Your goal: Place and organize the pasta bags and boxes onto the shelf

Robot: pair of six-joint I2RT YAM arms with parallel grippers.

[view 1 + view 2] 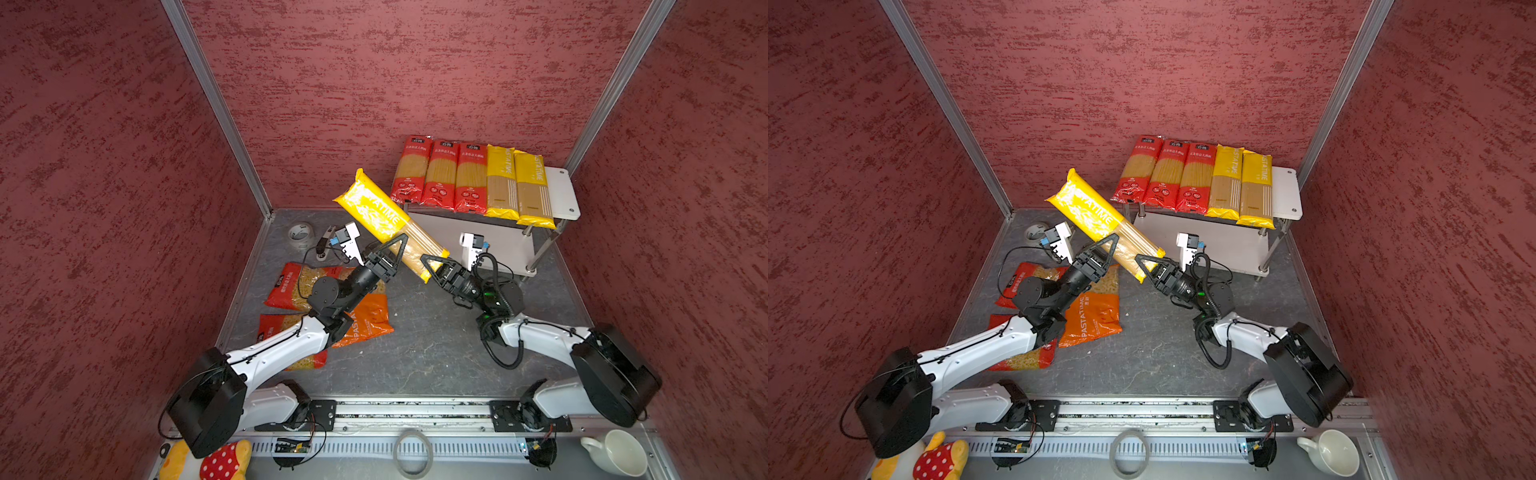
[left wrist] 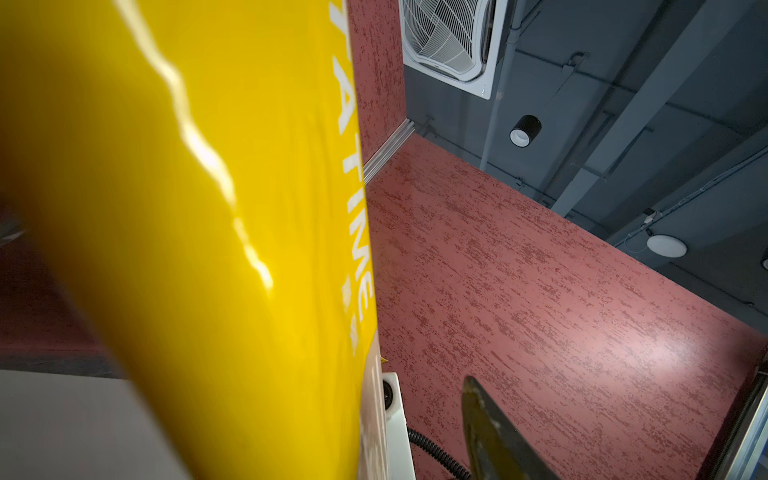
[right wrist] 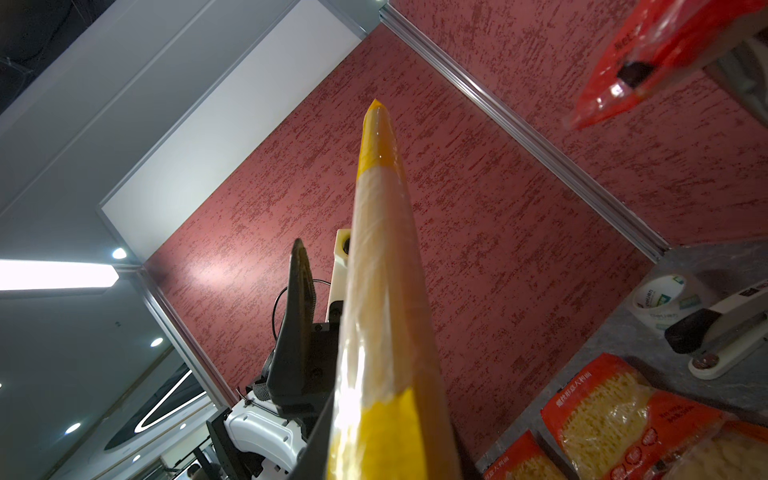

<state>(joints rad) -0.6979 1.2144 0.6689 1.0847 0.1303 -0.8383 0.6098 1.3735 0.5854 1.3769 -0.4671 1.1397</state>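
Observation:
A long yellow PASTATIME spaghetti pack [image 1: 374,212] hangs tilted in the air left of the shelf [image 1: 562,191], its upper end toward the back wall. My right gripper [image 1: 432,266] is shut on the pack's lower, clear end. My left gripper [image 1: 395,249] stands open around the pack's middle; in the left wrist view one finger [image 2: 494,436] is clear of the yellow film [image 2: 208,249]. Three red and two yellow spaghetti packs [image 1: 469,178] lie side by side on the top tier. Two wide red bags [image 1: 286,282] and an orange PASTATIME bag [image 1: 372,320] lie on the floor under my left arm.
A tape roll [image 1: 300,235] and a small white stapler-like tool [image 1: 326,245] sit near the back left corner. A strip of the shelf's top tier is bare at its right end. Plush toy [image 1: 224,461], tape ring [image 1: 412,453] and white cup [image 1: 617,453] lie along the front rail.

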